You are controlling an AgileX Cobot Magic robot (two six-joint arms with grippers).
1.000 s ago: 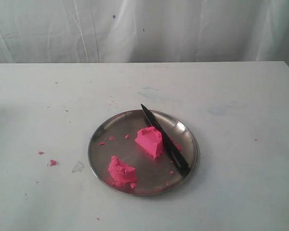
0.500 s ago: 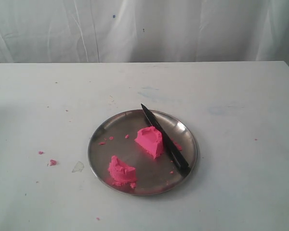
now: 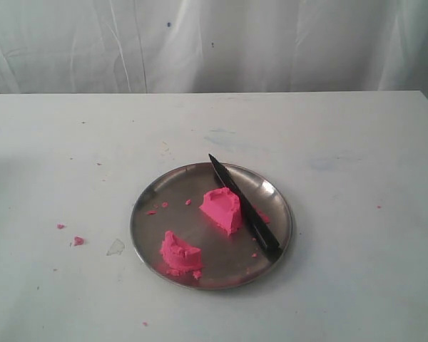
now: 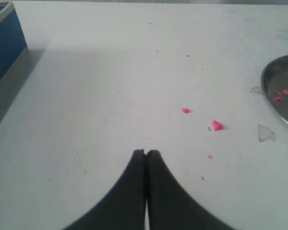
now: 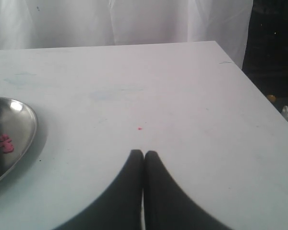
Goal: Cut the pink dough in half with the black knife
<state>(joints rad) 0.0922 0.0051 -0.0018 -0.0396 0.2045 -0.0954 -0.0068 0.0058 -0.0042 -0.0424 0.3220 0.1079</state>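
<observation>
— Where are the pincers?

— Both pulled back from the work. The left gripper point(image 4: 145, 152) has its jaws pressed together on nothing, hanging over bare table point(image 4: 96, 96), with a few pink crumbs point(image 4: 217, 125) ahead of it and the plate's edge off to one side. The right gripper point(image 5: 144, 153) is the same: jaws closed, empty, over the white top with the steel plate point(image 5: 24, 127) only at the border of its view. Neither arm shows in the wide view at all.

— And the dough?

— Already in two. The pink dough point(image 3: 222, 209) sits on the steel plate point(image 3: 157, 196) as one chunk near the middle and another point(image 3: 179, 254) toward the near rim, well apart from each other.

— The knife?

— The black knife point(image 3: 243, 206) lies flat across the plate, just beside the middle chunk, its tip poking past the far rim. Nobody holds it.

— So it's done?

— I'd judge so: cut made, tool laid down, arms parked clear. I see nothing left.
</observation>
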